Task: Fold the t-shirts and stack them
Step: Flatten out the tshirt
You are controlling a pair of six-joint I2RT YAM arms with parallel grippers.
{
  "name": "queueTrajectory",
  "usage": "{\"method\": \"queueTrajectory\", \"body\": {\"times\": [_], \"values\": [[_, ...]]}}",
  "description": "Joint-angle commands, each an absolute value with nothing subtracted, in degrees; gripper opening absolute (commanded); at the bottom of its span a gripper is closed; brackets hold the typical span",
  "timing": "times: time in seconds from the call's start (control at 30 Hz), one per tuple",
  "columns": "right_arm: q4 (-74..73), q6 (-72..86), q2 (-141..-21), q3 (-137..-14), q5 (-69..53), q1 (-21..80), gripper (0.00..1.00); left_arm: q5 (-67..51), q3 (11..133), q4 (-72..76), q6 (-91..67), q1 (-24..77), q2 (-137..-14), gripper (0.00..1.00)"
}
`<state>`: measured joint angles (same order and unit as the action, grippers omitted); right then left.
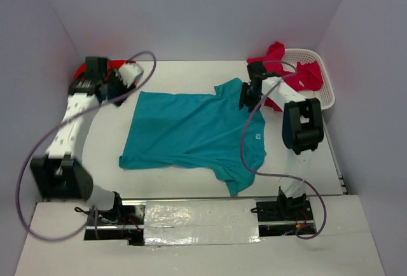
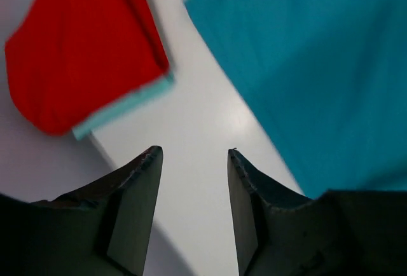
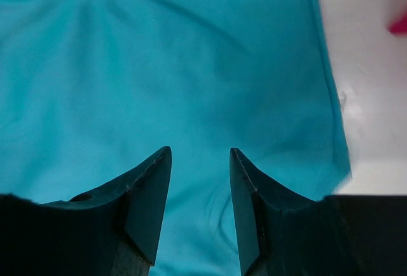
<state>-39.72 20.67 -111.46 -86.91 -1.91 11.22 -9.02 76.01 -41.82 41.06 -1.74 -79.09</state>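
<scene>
Strip of teal (image 2: 124,107) under red shirt (image 2: 82,53): left wrist only; left pincer (image 2: 194,151), right pincer (image 3: 200,151) agape, empty.

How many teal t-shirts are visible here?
2: one teal t-shirt spread flat in the middle; a second teal t-shirt, only its edge showing, under the folded red shirt far left. The basket may hide more.

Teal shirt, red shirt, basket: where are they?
Teal shirt (image 1: 191,130), top view, middle of its body.
Red shirt (image 2: 82,47), left wrist view, middle of the cloth.
Basket (image 1: 324,91), top view, right wall.
</scene>
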Motion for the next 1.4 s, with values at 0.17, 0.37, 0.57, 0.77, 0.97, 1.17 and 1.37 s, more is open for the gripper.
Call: {"method": "queueTrajectory", "body": {"times": [0.17,0.37,0.57,0.77,0.97,1.17,1.37], "values": [[-51.14,18.02,-128.57,-101.59,3.86,14.06,0.50,1.91,82.08,-27.86,16.80,7.99,-107.73,0.61],[-67.39,14.86,-142.18,-123.36,5.80,15.73,0.57,11.93,94.99,-35.84,12.22,8.35,-127.33,0.60],[-72.10,13.80,-152.59,-144.53,5.02,13.98,0.59,16.17,121.66,-46.04,7.83,5.19,-143.68,0.60],[-60.57,16.00,-151.43,-147.55,3.34,12.39,0.58,17.66,133.07,-46.61,6.77,2.81,-150.91,0.66],[-45.71,18.55,-150.99,-146.15,-4.30,9.58,0.58,11.34,125.87,-38.86,6.50,3.25,-145.65,0.79],[-39.47,14.69,-142.51,-143.19,-10.45,9.84,0.78,5.28,123.57,-36.38,7.64,3.43,-135.03,0.88],[-44.21,9.14,-113.65,-120.99,-10.27,14.41,1.00,0.45,113.76,-37.53,19.46,3.34,-111.26,0.89]]}}
